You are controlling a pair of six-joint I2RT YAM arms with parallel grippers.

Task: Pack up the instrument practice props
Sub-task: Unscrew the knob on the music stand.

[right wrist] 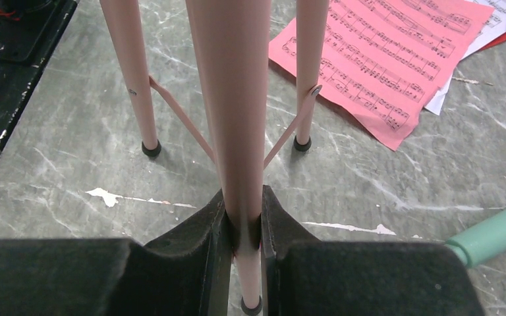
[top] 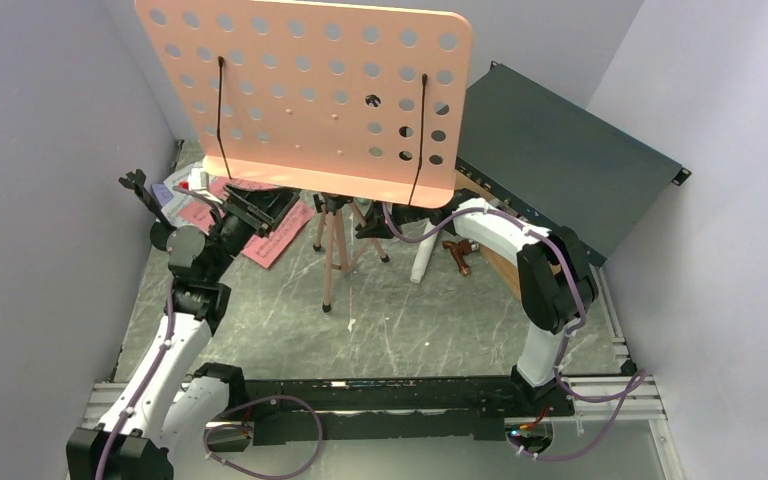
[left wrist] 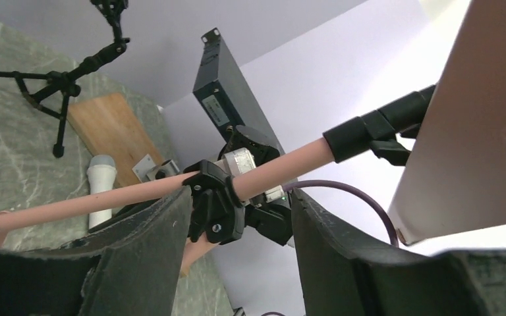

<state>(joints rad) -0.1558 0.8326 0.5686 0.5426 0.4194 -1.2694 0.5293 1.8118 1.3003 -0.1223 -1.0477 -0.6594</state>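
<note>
We're collapsing the pink perforated music tripod standing on the grey marbled surface: right tool clamps one of its legs, left tool gapes open short of the black plastic collar, which probably needs loosening next.

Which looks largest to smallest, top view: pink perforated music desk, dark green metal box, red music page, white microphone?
Pink perforated music desk (nearer camera, so unsure)
dark green metal box
red music page
white microphone

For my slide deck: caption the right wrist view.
Right gripper clamped on the pink music tripod, red sheet-music page behind.
</note>
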